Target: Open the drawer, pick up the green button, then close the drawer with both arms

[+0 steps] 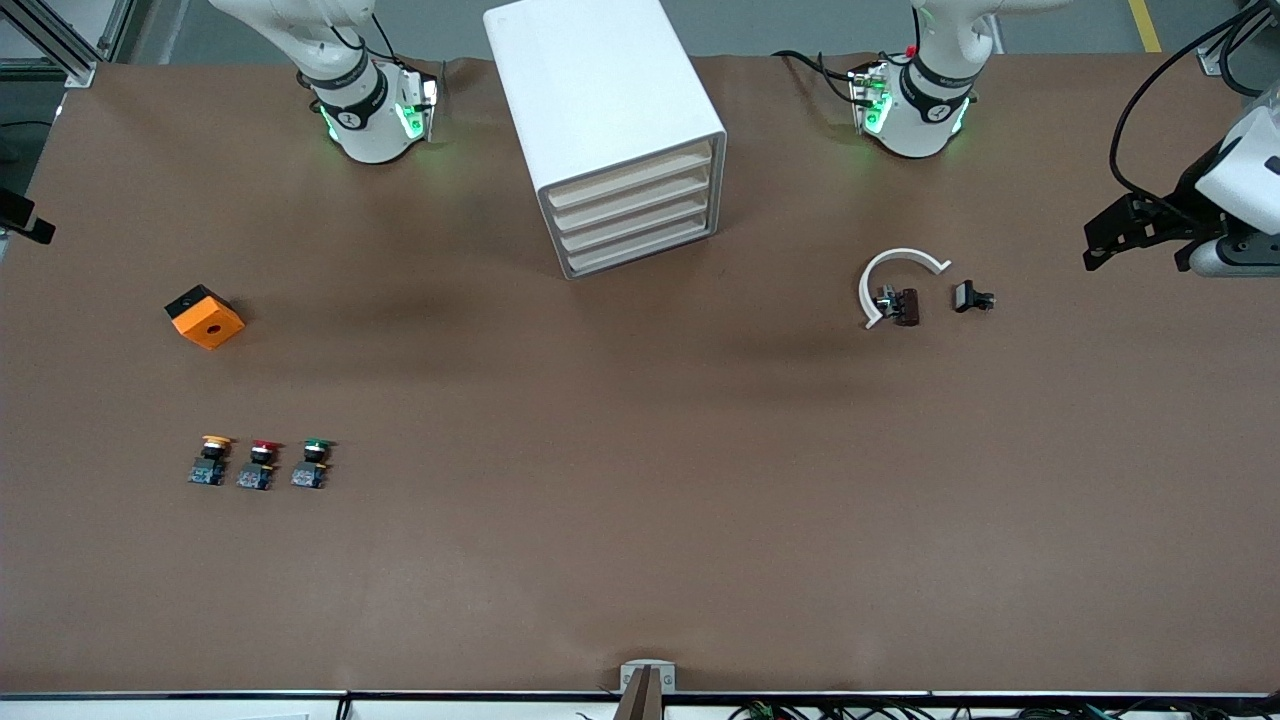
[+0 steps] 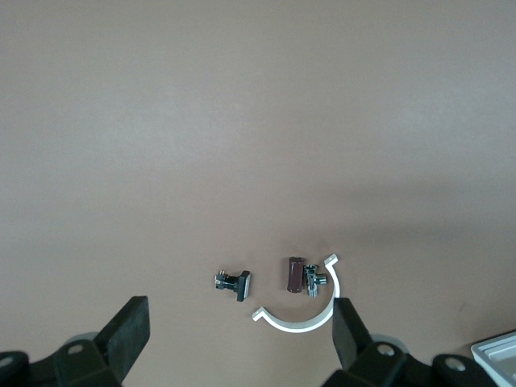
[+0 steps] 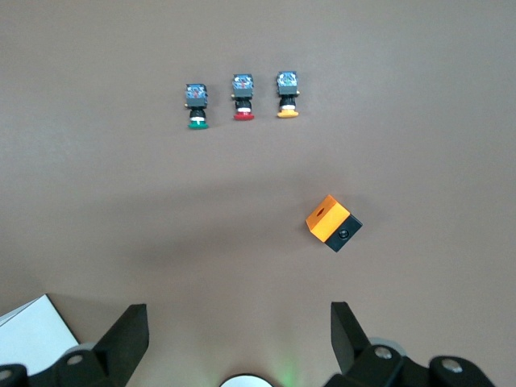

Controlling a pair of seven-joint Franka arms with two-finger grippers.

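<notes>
Presently: drawer [image 1: 637,213], third down in the cabinet [image 1: 606,120], fully closed; likely light, slides by its front lip. Button [image 1: 313,463], green cap, on the surface [image 1: 640,480] beside red and yellow ones; small, rigid, grip its black body. Left end effector [image 2: 238,339] and right end effector [image 3: 238,339] wide open, empty, aloft.

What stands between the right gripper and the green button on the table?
Nothing visible. In its wrist view the right gripper is open above bare table, with the green button in open view. The red button stands beside it and the orange box lies off to one side.
</notes>
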